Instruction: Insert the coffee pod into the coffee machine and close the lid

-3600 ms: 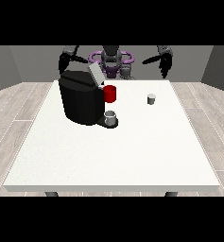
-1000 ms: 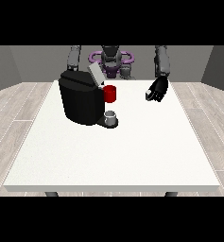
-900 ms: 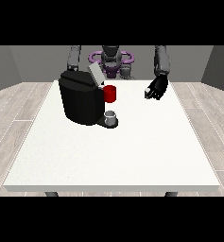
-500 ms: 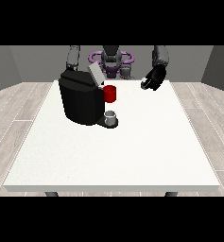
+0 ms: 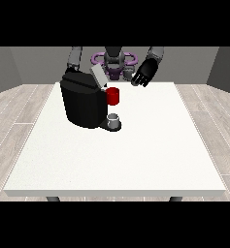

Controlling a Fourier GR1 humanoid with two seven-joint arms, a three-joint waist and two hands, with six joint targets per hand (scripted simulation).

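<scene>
The black coffee machine [image 5: 83, 104] stands on the left half of the white table [image 5: 136, 155], its grey lid [image 5: 98, 76] tilted up and open. A red part [image 5: 113, 96] sticks out of its front above a small grey cup [image 5: 114, 120] on the drip base. The hand at the view's right [image 5: 143, 74] hangs in the air over the table's far edge, right of the lid, fingers curled downward. The coffee pod no longer lies on the table and is held in that hand, partly showing at its left side. The arm at the view's left [image 5: 75, 57] drops behind the machine, which hides its hand.
The robot's torso with purple rings [image 5: 114, 59] stands behind the table's far edge. The white tabletop stretches wide in front of and to the right of the machine. Wooden floor surrounds the table.
The hand at the view's right came down onto the small pod on the table, closed on it, then rose and moved left towards the machine's lid. The pod left the table.
</scene>
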